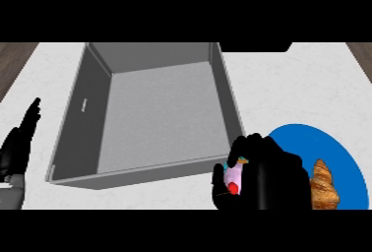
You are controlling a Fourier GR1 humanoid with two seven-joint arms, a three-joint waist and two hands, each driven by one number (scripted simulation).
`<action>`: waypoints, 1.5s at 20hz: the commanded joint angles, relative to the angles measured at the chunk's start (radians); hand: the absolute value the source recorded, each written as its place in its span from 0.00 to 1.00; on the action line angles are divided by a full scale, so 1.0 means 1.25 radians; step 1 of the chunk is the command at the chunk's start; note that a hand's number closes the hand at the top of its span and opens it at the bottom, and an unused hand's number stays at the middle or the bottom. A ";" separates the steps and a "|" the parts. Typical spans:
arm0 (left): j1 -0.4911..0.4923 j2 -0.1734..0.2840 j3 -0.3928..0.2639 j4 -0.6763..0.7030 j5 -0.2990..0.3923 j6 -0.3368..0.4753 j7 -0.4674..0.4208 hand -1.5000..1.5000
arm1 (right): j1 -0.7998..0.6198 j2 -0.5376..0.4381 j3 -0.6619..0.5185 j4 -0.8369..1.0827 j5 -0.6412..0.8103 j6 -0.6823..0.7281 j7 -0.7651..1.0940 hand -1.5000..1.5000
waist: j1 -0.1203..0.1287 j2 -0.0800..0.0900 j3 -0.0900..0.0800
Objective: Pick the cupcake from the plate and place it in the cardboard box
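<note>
Right hand (270,178) curled round the cupcake (234,178)!
Grey box (156,113) just left of it, blue plate (341,157) right; left hand (18,145) open.

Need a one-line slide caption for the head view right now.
Right hand curled round the cupcake beside the blue plate, near the grey box.

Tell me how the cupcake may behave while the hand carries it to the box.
The cupcake, with pale frosting and a red topping, probably squashes or smears easily under the right hand curled round it. It looks small, so likely light. It could tip if set down tilted.
</note>
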 commanded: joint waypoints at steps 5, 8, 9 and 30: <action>-0.019 0.016 0.012 0.018 0.009 -0.034 -0.013 0.50 | -0.308 0.017 0.004 0.158 -0.172 -0.092 0.251 1.00 | 0.027 0.008 0.001; -0.030 -0.035 -0.039 -0.042 -0.030 0.009 0.044 0.50 | -0.366 0.017 -0.108 0.269 -0.220 -0.168 0.196 1.00 | 0.031 0.010 0.002; -0.023 0.001 0.002 0.016 -0.004 -0.020 -0.010 0.50 | -0.411 0.017 -0.111 0.292 -0.248 -0.176 0.221 1.00 | 0.034 0.012 0.001; -0.090 -0.019 -0.010 0.053 -0.020 -0.029 -0.010 0.50 | -0.681 0.017 -0.296 1.015 -0.528 -0.587 0.077 0.00 | 0.059 0.025 0.001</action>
